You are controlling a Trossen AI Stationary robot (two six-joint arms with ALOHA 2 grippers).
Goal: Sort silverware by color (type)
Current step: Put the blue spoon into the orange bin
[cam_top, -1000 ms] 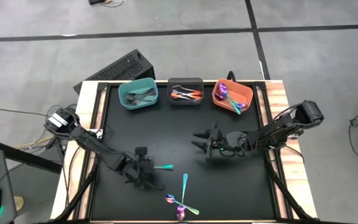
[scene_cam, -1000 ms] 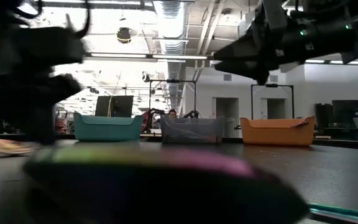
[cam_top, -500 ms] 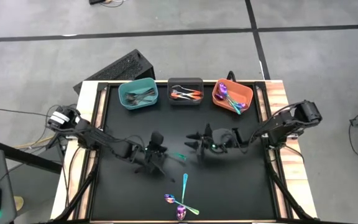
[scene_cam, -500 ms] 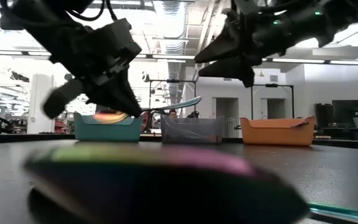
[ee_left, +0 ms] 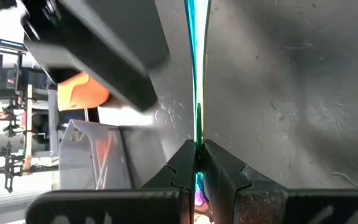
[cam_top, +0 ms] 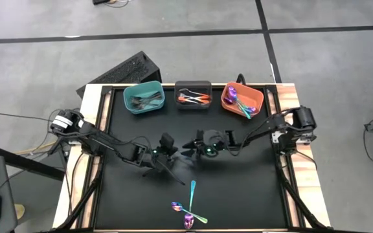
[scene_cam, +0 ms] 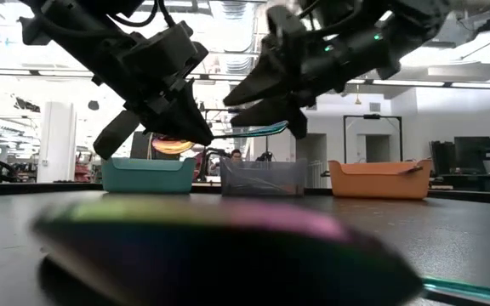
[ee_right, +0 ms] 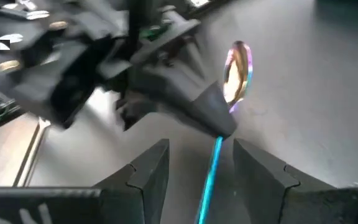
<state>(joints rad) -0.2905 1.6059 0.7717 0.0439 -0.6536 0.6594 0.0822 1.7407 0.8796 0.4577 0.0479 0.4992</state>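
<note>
- An iridescent teal-handled spoon (ee_right: 236, 67) is held in the air above the middle of the counter (cam_top: 251, 188), between the two arms; its bowl shows purple-gold in the right wrist view, and its thin handle runs toward the right arm's fingers.
- The left gripper (cam_top: 171, 150) has its jaws clenched on the spoon, seen edge-on as a teal line pinched between its fingertips (ee_left: 185, 163).
- The right gripper (cam_top: 190, 145) is tip to tip with the left one, its jaws spread with the spoon's handle running between its fingers (ee_right: 148, 171); whether they touch the handle is hard to tell from these views.
- Half a second ago the two grippers stood apart with the spoon sticking out of the left one; a second ago the left gripper was low near the counter's front, beside a spoon lying flat. Since then the left arm has lifted toward the centre and the right arm has reached in to meet it.
- Two other iridescent pieces (cam_top: 190, 207) lie at the front of the counter, where they were before.
- At the back, the teal bin (cam_top: 129, 95) holds dark grey pieces, the dark grey bin (cam_top: 179, 87) holds orange-red ones, and the orange bin (cam_top: 258, 97) holds iridescent ones.
</note>
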